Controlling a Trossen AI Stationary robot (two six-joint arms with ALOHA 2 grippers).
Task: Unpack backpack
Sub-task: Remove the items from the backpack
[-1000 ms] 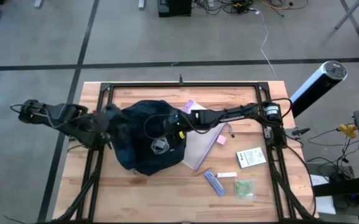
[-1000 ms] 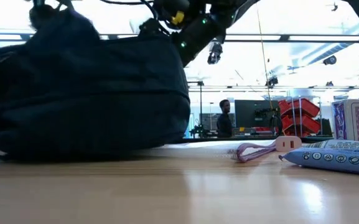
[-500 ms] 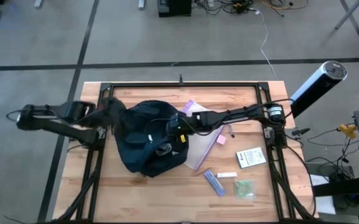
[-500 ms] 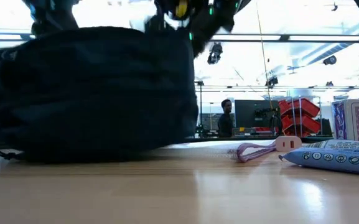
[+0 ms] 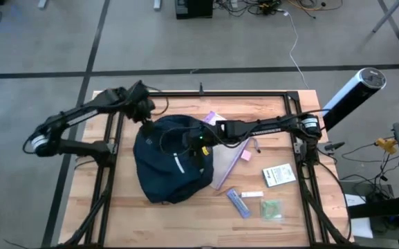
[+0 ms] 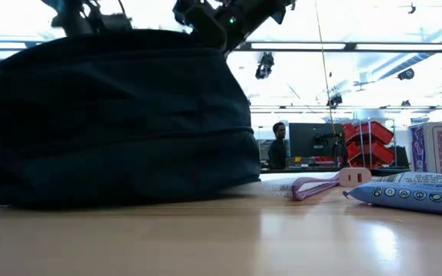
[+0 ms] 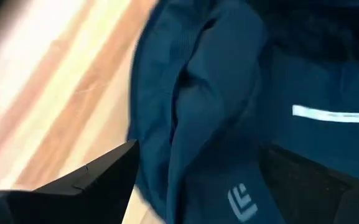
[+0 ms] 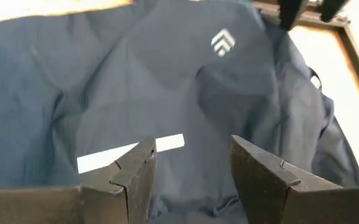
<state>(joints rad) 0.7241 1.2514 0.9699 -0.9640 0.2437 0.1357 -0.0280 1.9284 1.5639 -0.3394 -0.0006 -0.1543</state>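
Backpack [image 5: 171,158] is lying left of tabletop centre, long axis running front-back. Right pincer [image 5: 193,142] is hovering directly above it, spread, empty. Left pincer [image 5: 146,111] is spread at its far-left corner.

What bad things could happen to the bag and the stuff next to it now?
1. The backpack lies partly over the clear pouch. If the right gripper, open just above the fabric, tugs the backpack, the pouch might get dragged along too.
2. The left gripper is open at the backpack's far edge and holds nothing, so the soft backpack could slide instead of opening.
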